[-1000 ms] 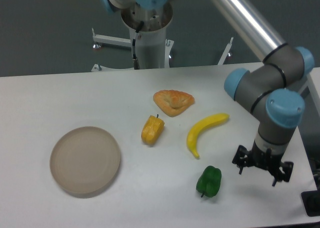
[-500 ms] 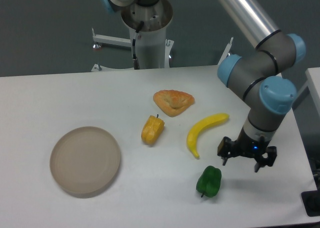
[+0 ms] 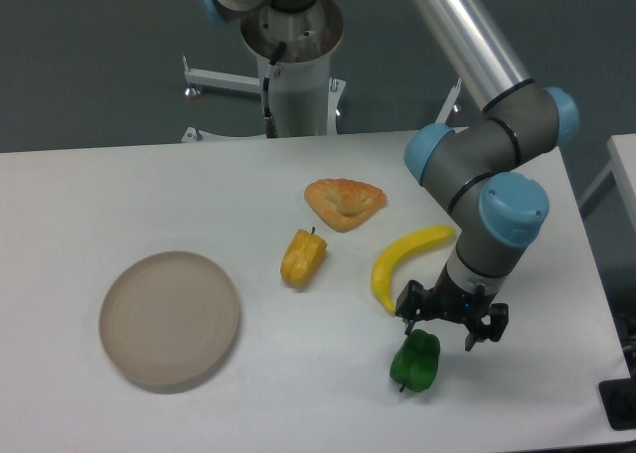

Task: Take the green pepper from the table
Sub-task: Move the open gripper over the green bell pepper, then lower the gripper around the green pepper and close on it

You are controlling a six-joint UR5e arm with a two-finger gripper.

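Observation:
The green pepper [image 3: 415, 364] lies on the white table [image 3: 298, 393] near the front right, glossy and lobed, its stem toward the front left. My gripper [image 3: 449, 324] hangs just above its upper right part, fingers spread wide and empty. The left fingertip [image 3: 406, 325] sits at the pepper's top left, the right fingertip [image 3: 470, 342] just off its right side. The gripper's body hides none of the pepper's top.
A yellow banana [image 3: 402, 259] lies just behind the gripper. A yellow-orange pepper [image 3: 302, 258] sits at the middle, a pastry [image 3: 344, 202] behind it. A round beige plate [image 3: 169, 319] is at the front left. The table's right edge is close to the arm.
The gripper has moved left from the table's right side to just above the green pepper, staying open. The pepper and the other items have not moved.

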